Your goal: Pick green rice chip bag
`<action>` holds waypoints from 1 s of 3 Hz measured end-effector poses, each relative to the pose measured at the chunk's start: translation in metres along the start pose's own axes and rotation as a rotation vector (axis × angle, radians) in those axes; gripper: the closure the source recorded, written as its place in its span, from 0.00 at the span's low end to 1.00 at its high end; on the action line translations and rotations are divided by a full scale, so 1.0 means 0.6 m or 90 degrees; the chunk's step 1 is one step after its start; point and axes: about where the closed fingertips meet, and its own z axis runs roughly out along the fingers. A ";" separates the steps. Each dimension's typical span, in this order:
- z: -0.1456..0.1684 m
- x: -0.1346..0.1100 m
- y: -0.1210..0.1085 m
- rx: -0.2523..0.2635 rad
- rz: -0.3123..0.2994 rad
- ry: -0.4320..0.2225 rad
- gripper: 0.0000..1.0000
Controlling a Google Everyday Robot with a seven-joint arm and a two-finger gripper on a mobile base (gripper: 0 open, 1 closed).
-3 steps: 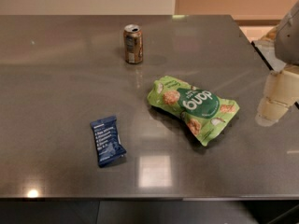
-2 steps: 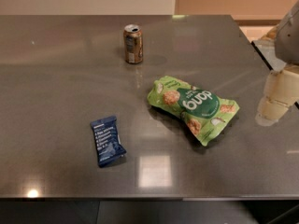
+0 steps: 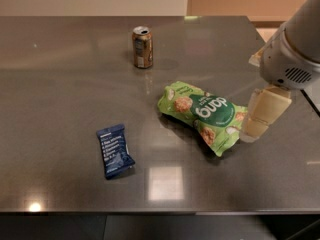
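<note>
The green rice chip bag (image 3: pixel 202 115) lies flat on the dark grey table (image 3: pixel 60 84), right of the middle. It is a crinkly light-green pouch with a dark-green round logo and pictures of tan rice cakes. My gripper (image 3: pixel 251 132) hangs from the white arm at the right. Its cream tip is well above the table, right at the bag's right end. I cannot tell whether it touches the bag. It holds nothing that I can see.
A brown drink can (image 3: pixel 142 46) stands upright at the back, left of the bag. A small dark-blue bar wrapper (image 3: pixel 114 150) lies at the front left. The table's right edge runs just behind the arm.
My gripper has moved left and a little down, from beside the table's right edge to the bag's right end. The bag, can and wrapper have not moved.
</note>
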 end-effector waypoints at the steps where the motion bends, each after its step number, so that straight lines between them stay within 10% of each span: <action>1: 0.069 -0.036 0.004 -0.006 0.036 -0.006 0.00; 3: 0.181 -0.062 -0.029 -0.013 0.144 0.010 0.00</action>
